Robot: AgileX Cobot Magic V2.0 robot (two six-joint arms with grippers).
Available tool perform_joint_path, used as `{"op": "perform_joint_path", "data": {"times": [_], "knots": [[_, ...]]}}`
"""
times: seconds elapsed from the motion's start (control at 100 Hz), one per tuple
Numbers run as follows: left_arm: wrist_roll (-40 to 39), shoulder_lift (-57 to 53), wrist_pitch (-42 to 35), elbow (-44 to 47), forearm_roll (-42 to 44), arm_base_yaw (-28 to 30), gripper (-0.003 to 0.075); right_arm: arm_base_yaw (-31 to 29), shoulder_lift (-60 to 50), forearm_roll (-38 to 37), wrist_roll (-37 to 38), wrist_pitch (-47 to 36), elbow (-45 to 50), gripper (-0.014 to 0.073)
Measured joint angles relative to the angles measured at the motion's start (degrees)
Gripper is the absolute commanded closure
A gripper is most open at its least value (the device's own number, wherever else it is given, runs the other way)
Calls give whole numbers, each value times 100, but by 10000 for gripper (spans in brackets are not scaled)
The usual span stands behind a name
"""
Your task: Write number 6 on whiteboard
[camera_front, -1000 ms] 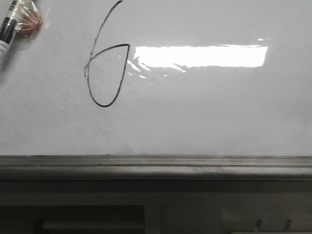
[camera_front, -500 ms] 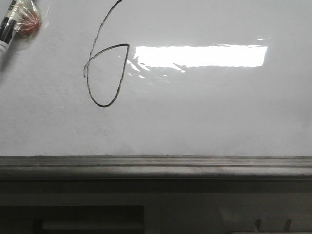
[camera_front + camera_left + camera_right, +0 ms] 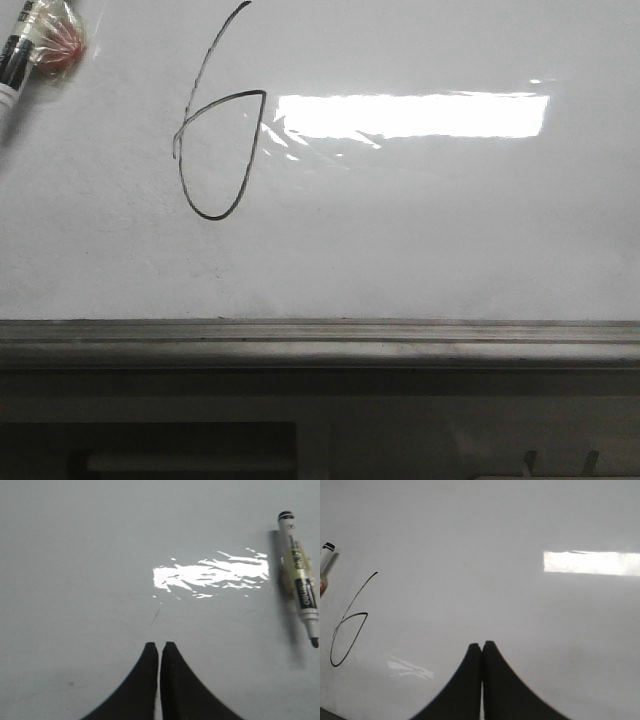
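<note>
The number 6 [image 3: 213, 140] is drawn in thin black line on the whiteboard [image 3: 420, 240], left of the bright light reflection. It also shows in the right wrist view [image 3: 349, 630]. A black-and-white marker [image 3: 12, 62] lies on the board at the far left edge; in the left wrist view the marker [image 3: 300, 577] lies uncapped, apart from the gripper. My left gripper [image 3: 160, 645] is shut and empty above bare board. My right gripper [image 3: 481, 644] is shut and empty, some way from the 6. Neither gripper shows in the front view.
A small reddish thing in clear wrap [image 3: 58, 45] lies by the marker at the far left. A dull grey-brown ledge [image 3: 320, 342] runs along the board's near edge. A short faint stroke [image 3: 156, 617] marks the board ahead of the left fingers.
</note>
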Motion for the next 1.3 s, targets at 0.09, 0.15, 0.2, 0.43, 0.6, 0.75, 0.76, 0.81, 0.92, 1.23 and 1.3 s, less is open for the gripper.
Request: {"op": "perform_joint_path", "data": {"times": [0.09,0.15,0.2,0.43,0.6,0.75,0.76,0.81,0.92,1.23,1.3], "knots": [[-41,0,79,0,68,135,740,0,0,0,0,0,0,664],[-54,0,135,0,90,175,740,0,-11,0,0,0,0,664],[-64,0,144,0,98,176,740,0,-18,0,0,0,0,664],[-81,0,337,0,112,152,740,0,-18,0,0,-12,0,664],[-81,0,337,0,112,152,740,0,-18,0,0,-12,0,664],[-81,0,337,0,112,152,740,0,-18,0,0,-21,0,664],[-81,0,337,0,112,152,740,0,-18,0,0,-21,0,664],[-81,0,337,0,112,152,740,0,-18,0,0,-25,0,664],[-81,0,337,0,112,152,740,0,-18,0,0,-35,0,664],[-81,0,337,0,112,152,740,0,-18,0,0,-35,4,664],[-81,0,337,0,112,152,740,0,-18,0,0,-39,13,664]]}}
